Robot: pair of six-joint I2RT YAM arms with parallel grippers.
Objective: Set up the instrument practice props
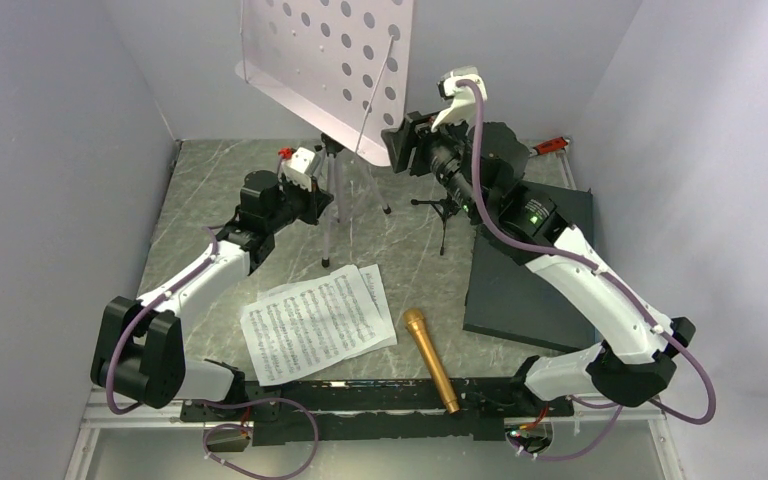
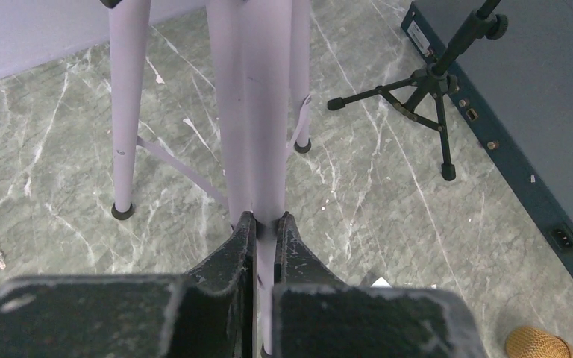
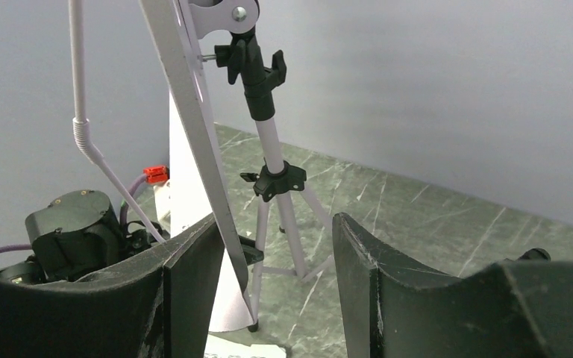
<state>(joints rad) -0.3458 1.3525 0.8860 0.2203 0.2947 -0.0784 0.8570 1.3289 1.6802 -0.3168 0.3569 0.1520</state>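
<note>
Item 1. The left gripper (image 2: pixel 267 224) has its jaws closed tight on a lilac tube low on the pale lilac perforated-desk tripod music stand (image 1: pixel 360 30). Whether that tube is a leg or the centre column is hard to tell from the wrist view. The stand's rubber feet rest on the green marbled table (image 1: pixel 210 190) ahead of the fingers.

Item 2. Two white printed music sheets (image 1: pixel 315 322) lie flat and overlapping, behind this gripper and towards the arm bases.

Item 3. The gold handheld microphone (image 1: pixel 430 358) lies on the table just right of the sheets.

Item 4. The small black tripod mic stand (image 2: pixel 433 89) stands upright, ahead and to the right of the left gripper and beside the slab.

Item 5. The right gripper (image 3: pixel 276 246) is raised with its jaws about half open. They straddle the lower edge of the stand's desk, which lies close against the left finger (image 3: pixel 190 268), and they are not closed on it.

Item 6. The dark grey flat slab (image 1: pixel 520 290) lies below the right arm.

Item 7. The red-handled wrench (image 1: pixel 552 145) lies beyond the right gripper, at the far wall.
</note>
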